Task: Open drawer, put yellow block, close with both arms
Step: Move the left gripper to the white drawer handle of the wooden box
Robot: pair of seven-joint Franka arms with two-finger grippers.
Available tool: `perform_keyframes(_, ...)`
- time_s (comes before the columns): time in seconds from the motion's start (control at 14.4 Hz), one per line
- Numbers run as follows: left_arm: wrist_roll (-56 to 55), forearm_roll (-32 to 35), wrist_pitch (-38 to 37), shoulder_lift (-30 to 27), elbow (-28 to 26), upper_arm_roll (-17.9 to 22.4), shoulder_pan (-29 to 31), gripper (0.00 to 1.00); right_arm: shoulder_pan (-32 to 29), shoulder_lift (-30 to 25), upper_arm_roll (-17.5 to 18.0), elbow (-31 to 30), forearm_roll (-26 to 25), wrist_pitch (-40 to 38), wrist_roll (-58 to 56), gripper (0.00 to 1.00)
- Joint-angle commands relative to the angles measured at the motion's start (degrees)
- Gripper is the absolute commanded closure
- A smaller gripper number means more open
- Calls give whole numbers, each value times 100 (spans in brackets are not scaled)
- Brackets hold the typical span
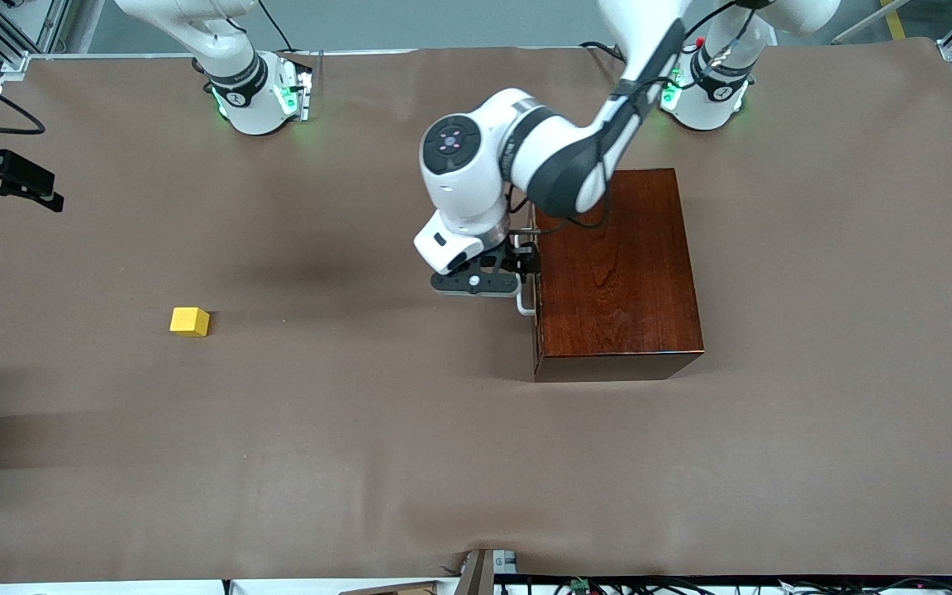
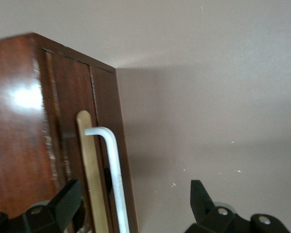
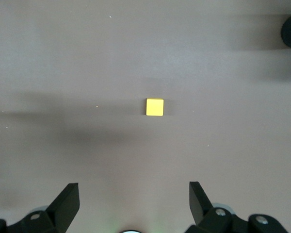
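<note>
Left wrist view has the left pincer (image 2: 131, 206) spread around the white bar handle (image 2: 111, 170) of the still-closed light-wood drawer (image 2: 89, 160) in the glossy reddish-brown box (image 2: 24, 131), so an off-centre squeeze could slip off, while the right pincer (image 3: 134, 206) hangs apart over the small yellow cube (image 3: 154, 107) sitting on the brown worktop (image 1: 360, 430) toward the right arm's end.

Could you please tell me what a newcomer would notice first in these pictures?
Most striking is the left arm reaching across to the glossy dark wooden box, its left gripper open astride the drawer's white handle, with the drawer not yet pulled out. Next comes the yellow block, alone on the brown table cover toward the right arm's end. The right gripper hangs open, high over that block.
</note>
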Motion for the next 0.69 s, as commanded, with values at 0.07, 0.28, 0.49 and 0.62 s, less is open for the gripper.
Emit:
perform_keyframes(0.07,-365,150,-103,329,191,137,-104,0,-165,93,54,57,42,43,-2,0)
perform_keyframes(0.28,-471,167,-235,435,138,137,-113,0,-156,93,54,75,59,43,7,0)
perform_keyframes(0.49,-462,150,-191,602,164,137,-104,0,-173,102,54,75,77,35,15,0)
perform_keyframes(0.62,-523,141,-112,654,164,128,-104,0,-165,189,54,75,16,35,7,0)
